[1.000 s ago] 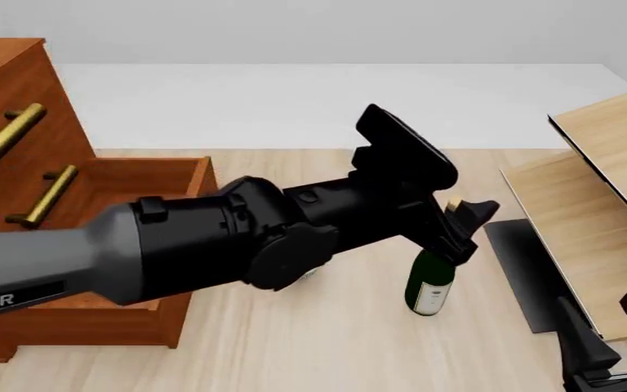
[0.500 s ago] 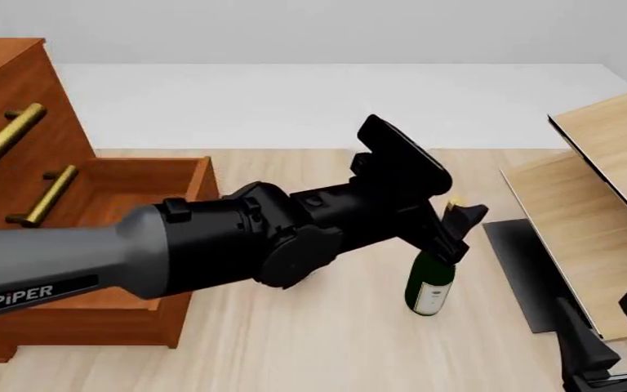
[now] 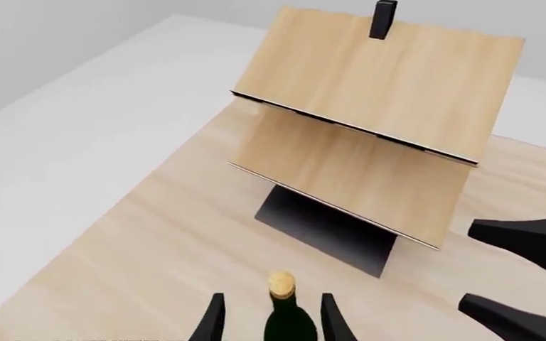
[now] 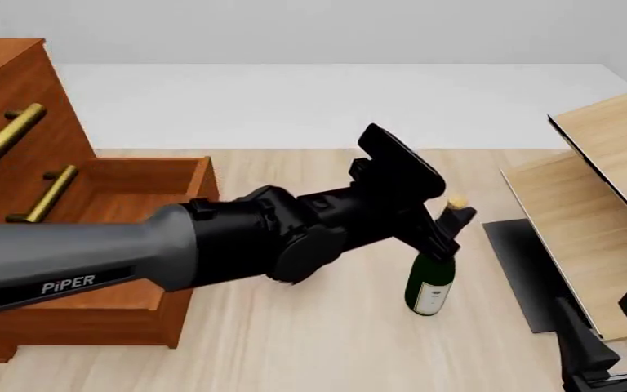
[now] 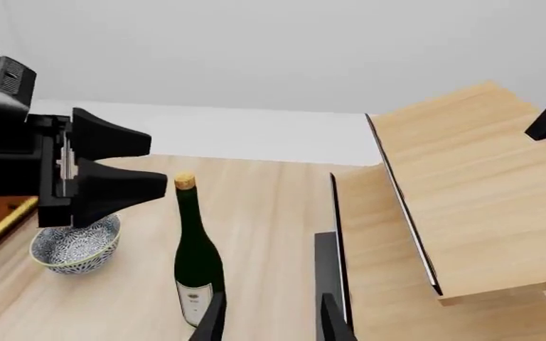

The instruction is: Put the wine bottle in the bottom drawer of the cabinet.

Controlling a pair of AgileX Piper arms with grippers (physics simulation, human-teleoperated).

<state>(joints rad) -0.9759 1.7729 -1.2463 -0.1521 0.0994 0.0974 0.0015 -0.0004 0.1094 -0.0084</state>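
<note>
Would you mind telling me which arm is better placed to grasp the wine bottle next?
Left. Its open claw already straddles the wine bottle at the neck, well right of the bottom drawer. The right claw sits back near the table's front edge, farther from the bottle.

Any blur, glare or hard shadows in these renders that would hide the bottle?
Front view: sharp, flat light, but the left arm covers the wine bottle neck. Right wrist view: the whole bottle is crisp, no glare. Left wrist view: only its cork end shows, cut by the frame.
</note>
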